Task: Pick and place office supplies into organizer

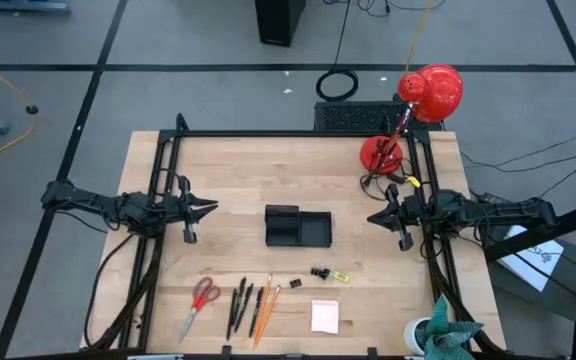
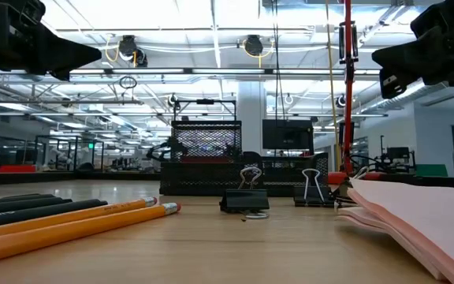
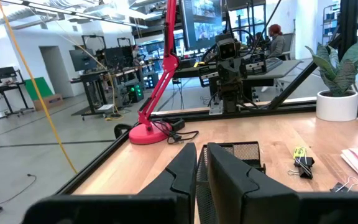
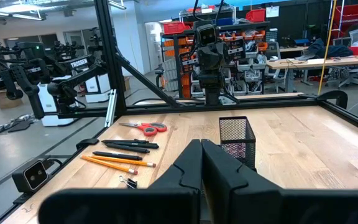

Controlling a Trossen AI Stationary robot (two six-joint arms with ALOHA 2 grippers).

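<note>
The left gripper (image 1: 208, 209) hangs above the tabletop (image 1: 228, 170) on its left side, pointing toward the middle, its fingers (image 3: 185, 171) nearly together with only a slim gap and nothing between them. The right gripper (image 1: 373, 217) hangs opposite on the right side, facing inward, its fingers (image 4: 191, 165) pressed together and likewise carrying nothing. Between the two, at the middle of the tabletop, stands the black mesh organizer (image 1: 297, 227); as far as the overhead view shows, its compartments hold nothing. All supplies lie along the near edge, well apart from the organizer: the red-handled scissors (image 1: 200, 300) furthest left, then the dark pens (image 1: 239, 303), the orange pencils (image 1: 263, 305), a small binder clip (image 1: 295, 285) just beside them, a black binder clip (image 1: 320, 272) with a small yellow item (image 1: 340, 276) next to it, and the pale pink sticky-note pad (image 1: 325, 316). A red desk lamp (image 1: 408, 120) stands at the far right corner and a potted plant (image 1: 438, 335) at the near right edge; neither belongs to the task. Assessment: no item has been placed, neither gripper is near any supply, and the whole job remains to be done. Every piece must yet be picked up and carried to the organizer.
</note>
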